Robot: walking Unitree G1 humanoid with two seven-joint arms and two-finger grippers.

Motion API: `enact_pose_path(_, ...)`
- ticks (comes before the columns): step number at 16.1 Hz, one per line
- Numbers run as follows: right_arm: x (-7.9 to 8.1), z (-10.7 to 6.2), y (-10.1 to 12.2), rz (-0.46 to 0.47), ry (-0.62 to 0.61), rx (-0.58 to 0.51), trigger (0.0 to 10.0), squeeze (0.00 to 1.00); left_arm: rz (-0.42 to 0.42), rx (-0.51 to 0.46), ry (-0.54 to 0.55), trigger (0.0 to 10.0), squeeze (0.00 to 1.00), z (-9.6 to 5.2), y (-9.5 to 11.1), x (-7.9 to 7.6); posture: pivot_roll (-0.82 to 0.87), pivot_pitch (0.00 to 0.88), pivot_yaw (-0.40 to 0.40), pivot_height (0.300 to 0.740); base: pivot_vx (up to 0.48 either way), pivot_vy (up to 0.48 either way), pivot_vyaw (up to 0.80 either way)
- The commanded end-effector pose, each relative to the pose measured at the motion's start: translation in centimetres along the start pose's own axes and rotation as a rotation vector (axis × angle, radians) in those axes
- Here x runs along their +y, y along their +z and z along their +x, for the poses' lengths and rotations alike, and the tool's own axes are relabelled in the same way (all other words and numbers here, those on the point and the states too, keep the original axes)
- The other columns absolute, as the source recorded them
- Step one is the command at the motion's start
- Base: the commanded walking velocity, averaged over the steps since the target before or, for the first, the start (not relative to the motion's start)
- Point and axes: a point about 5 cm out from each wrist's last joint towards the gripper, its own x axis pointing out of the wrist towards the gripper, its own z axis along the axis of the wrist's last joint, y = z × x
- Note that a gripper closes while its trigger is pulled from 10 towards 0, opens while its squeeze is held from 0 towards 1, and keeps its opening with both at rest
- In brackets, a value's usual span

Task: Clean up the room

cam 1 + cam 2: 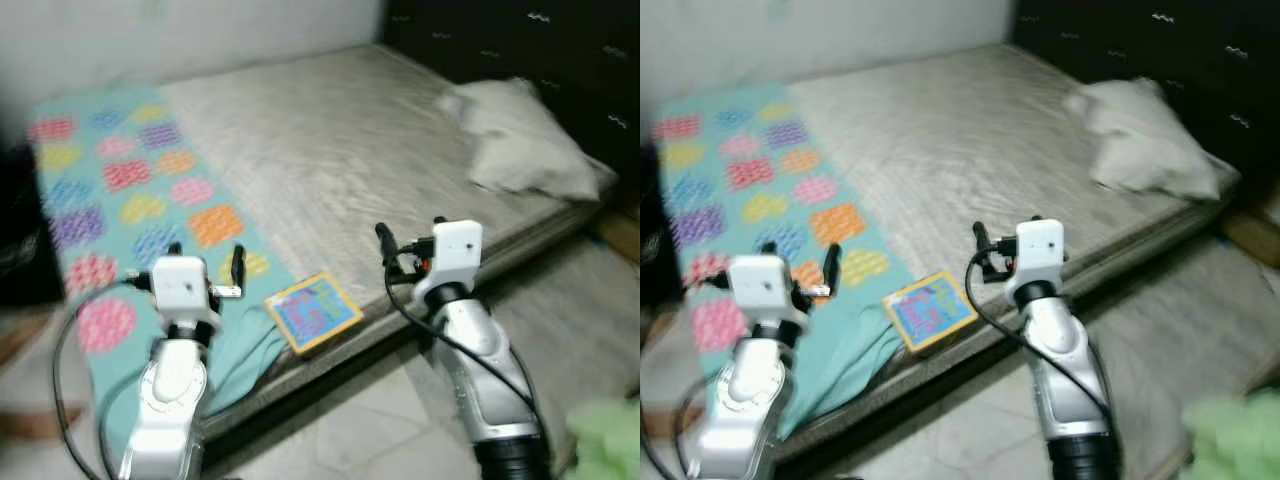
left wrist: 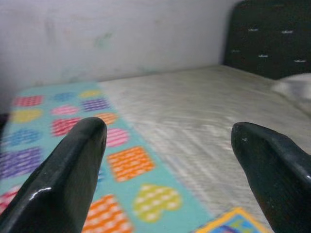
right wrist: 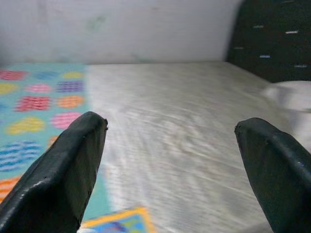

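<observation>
Book (image 1: 312,311) lies at the bed's (image 1: 330,150) near edge, beside the blanket (image 1: 120,200). Left gripper (image 1: 205,268) and right gripper (image 3: 170,160) hover spread wide, empty. Judged light, stiff, thin: grip the overhanging corner.

green thing (image 1: 608,440) cut off at corner, blurred, book (image 1: 312,311) cover illegible

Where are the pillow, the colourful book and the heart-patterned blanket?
pillow (image 1: 520,140), left eye view, middle of its top face.
colourful book (image 1: 312,311), left eye view, centre of its cover.
heart-patterned blanket (image 1: 130,180), left eye view, on a pink heart patch.

Soft, even light; slight blur
</observation>
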Motion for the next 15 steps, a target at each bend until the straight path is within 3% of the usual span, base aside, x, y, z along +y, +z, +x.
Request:
enact_pose_path(1,-0.16,-0.05,-0.08,-0.009,0.002,0.002,10.0,0.0,-0.005,0.008,-0.01,10.0,0.0,-0.05,-0.15,-0.16,-0.06,0.088,-0.09,0.74,0.0,0.0,0.8)
enact_pose_path(11,0.44,0.07,-0.22,0.012,0.036,0.004,10.0,0.0,-0.035,0.026,-0.056,10.0,0.0,-0.2,-0.4,-0.56,-0.06,0.086,-0.088,0.74,0.0,0.0,0.8)
enact_pose_path(15,0.74,-0.02,-0.6,0.038,0.044,0.01,10.0,0.0,-0.023,0.033,-0.07,10.0,0.0,-0.03,-0.64,-0.5,-0.06,0.068,-0.065,0.74,0.0,0.0,0.0)
